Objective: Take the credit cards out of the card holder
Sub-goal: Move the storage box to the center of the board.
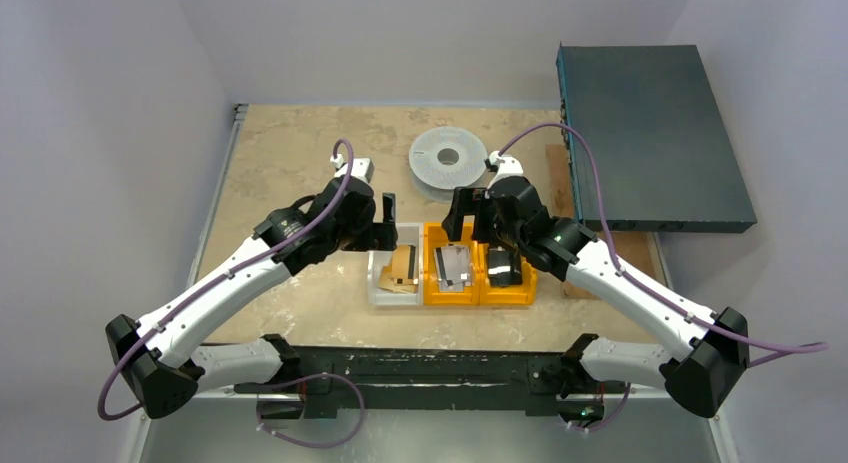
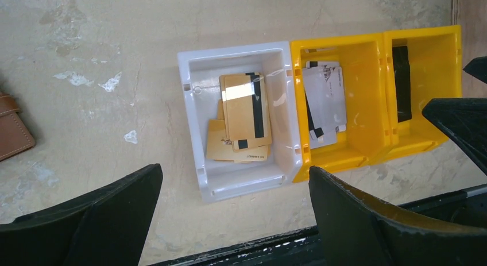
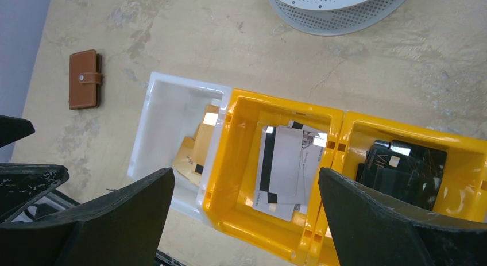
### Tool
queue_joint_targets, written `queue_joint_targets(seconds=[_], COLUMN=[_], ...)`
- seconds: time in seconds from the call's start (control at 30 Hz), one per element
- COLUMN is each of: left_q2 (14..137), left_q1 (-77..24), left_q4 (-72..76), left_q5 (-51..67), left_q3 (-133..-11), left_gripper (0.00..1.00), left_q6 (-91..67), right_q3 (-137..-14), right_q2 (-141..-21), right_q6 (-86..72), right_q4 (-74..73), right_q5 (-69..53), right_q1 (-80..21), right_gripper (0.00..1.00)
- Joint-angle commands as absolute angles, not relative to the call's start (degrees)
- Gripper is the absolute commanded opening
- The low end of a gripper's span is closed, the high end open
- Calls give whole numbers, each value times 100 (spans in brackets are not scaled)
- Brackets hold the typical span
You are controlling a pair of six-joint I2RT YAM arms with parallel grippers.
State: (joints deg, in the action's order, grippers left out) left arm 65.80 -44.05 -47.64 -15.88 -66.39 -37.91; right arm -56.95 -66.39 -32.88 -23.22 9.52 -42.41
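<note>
Both claws are spread wide above the row of bins and pinch nothing.

The left claw (image 2: 235, 169) hovers over the white bin (image 2: 192, 105), which holds gold cards (image 2: 244, 114) directly beneath the gap between its fingers. The holder (image 2: 11, 128) lies on the worktop (image 2: 86, 47) well off to this claw's left, out past its left finger (image 2: 86, 226). Only a brown corner of it shows at the edge of that view.

The right claw (image 3: 246, 171) hovers over the middle yellow bin (image 3: 230, 180). Silver cards (image 3: 284, 168) with dark stripes lie loosely stacked in that bin, right under the claw and between its fingers. Seen from this claw, the holder sits far to the left and ahead, beyond the white bin. It lies flat with its strap snapped shut, and it touches neither a bin nor a claw. None of its contents can be seen.

To the right claw's right, the end yellow bin (image 3: 465, 162) holds a black item (image 3: 402, 168). A perforated grey spool (image 3: 339, 10) rests on the worktop ahead of this claw, apart from the bins. In the left wrist view, a dark finger of the right claw pokes in just to the right of the left claw.
</note>
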Motion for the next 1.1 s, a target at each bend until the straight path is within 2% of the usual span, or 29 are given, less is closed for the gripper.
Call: queue_joint_targets(seconds=[0.0, 0.5, 0.67, 0.83, 1.07], left_q2=[6504, 6823, 7411, 7974, 8842], left_q1=[-4421, -4429, -4606, -4641, -4165], left_q4=[-4741, -4048, -3635, -3235, -3221], left_q5=[-1726, -597, -63, -26, -197], left_q3=[-6800, -6575, -6579, -6482, -6649], left_gripper=[100, 100, 100, 100, 100], left_q6=[-3768, -4122, -4466, -4655, -4855], right_q3=[-5906, -5985, -5989, -6006, -5954], right_q2=[-6519, -6223, -5983, -5912, -5759], right_q6=[-3256, -3286, -3324, -3330, -3306], right_q4=[-2353, -2602, -2666, -2768, -2930], right_q5=[1107, 1255, 1359, 1386, 1444], right_q1=[-4242, -4243, -4244, -4245, -4244], right_gripper=[99, 99, 99, 99, 99])
